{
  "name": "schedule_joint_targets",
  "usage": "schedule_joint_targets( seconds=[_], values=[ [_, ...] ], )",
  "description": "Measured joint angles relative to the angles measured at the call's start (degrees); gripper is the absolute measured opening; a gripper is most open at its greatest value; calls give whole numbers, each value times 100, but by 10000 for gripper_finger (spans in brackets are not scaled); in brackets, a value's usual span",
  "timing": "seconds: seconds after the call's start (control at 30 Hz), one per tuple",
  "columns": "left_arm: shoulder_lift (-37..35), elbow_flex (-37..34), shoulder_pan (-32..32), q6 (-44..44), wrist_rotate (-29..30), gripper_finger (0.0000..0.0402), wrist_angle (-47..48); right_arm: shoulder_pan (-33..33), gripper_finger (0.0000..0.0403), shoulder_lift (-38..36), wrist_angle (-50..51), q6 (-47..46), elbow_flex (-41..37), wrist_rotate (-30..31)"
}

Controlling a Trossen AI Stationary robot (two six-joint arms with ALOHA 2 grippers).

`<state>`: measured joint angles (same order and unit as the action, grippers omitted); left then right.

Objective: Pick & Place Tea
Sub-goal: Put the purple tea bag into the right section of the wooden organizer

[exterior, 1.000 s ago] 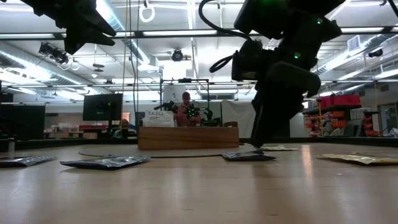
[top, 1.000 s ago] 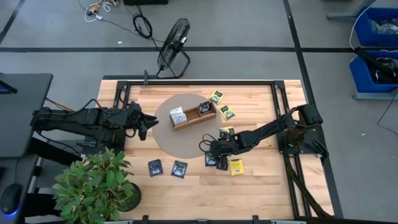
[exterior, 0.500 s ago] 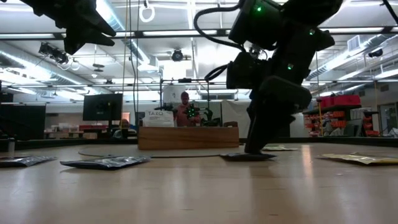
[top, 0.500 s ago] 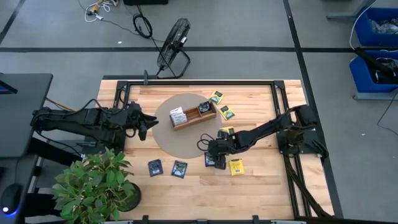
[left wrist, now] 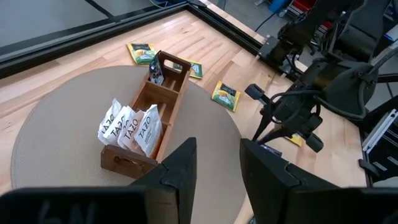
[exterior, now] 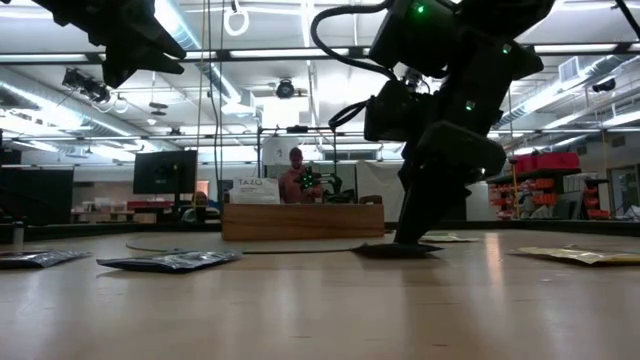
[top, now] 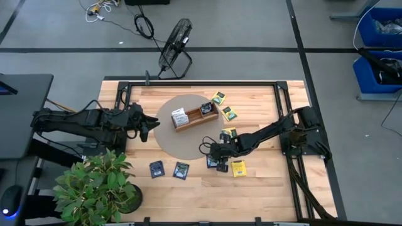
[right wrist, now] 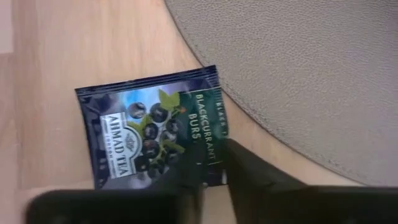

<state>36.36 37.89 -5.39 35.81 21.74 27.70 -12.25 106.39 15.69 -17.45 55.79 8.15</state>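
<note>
Dark navy foil marks the packet (right wrist: 152, 134) that matters here: it lies flat on the bench (top: 264, 182) directly under the right pincer (right wrist: 211, 171), just off the curved edge of the round grey mat (right wrist: 292, 68). In the right wrist view the two fingers stand narrow at the packet's near edge, one on each side of a corner, and seem to be pinching it; the packet is not lifted, and I cannot tell how firm the hold is. The packet is close to square, its printed band running across the line of the fingers. From above, the right pincer (top: 217, 152) sits low among a small cluster of packets, with a yellow one (top: 239, 167) just beside it on the far side from the mat. The wooden tray (top: 196, 117) lies across the mat from this pincer, white packets (top: 179, 115) already in one end compartment and a dark one in another; its long axis runs slantwise, and the way to it over the mat is open. The left pincer (top: 146, 123) hovers at the mat's opposite edge, fingers part open and empty, near the tray but well apart from the navy packet, so the right arm is clearly the nearer. Two more dark packets (top: 168, 169) lie far off toward the potted plant (top: 94, 185).
</note>
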Motion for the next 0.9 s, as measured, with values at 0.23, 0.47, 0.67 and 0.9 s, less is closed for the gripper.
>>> schedule_joint_targets(
  seconds=[0.23, 0.47, 0.67, 0.9],
  values=[
    [0, 0, 0, 2, 0, 126, 0, 4, 7, -41, 48, 82, -7, 47],
    [-2, 0, 0, 2, 2, 126, 0, 4, 2, -453, 491, 105, -59, 93],
    [0, 0, 0, 2, 1, 126, 0, -2, 1, -843, 601, 303, -44, 266],
    [-1, 0, 0, 4, 2, 126, -2, -2, 1, -1264, 589, 501, -39, 392]
  ],
)
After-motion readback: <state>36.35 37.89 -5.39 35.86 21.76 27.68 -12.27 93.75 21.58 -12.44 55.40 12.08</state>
